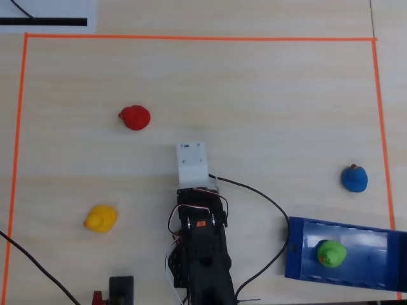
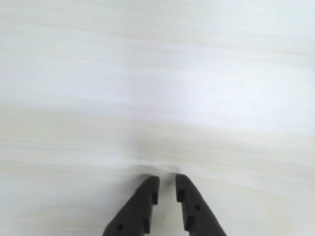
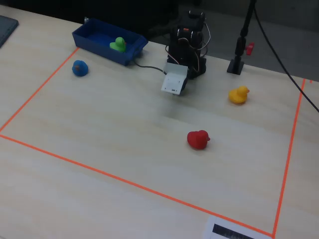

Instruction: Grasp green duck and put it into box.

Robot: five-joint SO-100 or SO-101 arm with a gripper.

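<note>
The green duck [image 1: 331, 253] sits inside the blue box [image 1: 296, 249] at the lower right of the overhead view. In the fixed view the duck [image 3: 118, 44] sits in the box [image 3: 97, 49] at the back left. My gripper [image 2: 167, 180] points down at bare table in the wrist view. Its dark jaws stand nearly together with only a narrow gap and hold nothing. In the overhead view the white wrist housing [image 1: 192, 162] hides the jaws; it is mid-table, well left of the box.
A red duck [image 1: 135, 117], a yellow duck [image 1: 101, 218] and a blue duck [image 1: 354, 178] lie on the table inside an orange tape border [image 1: 191, 38]. A cable [image 1: 267, 203] runs from the arm toward the box. A black stand [image 3: 237, 64] is behind the yellow duck.
</note>
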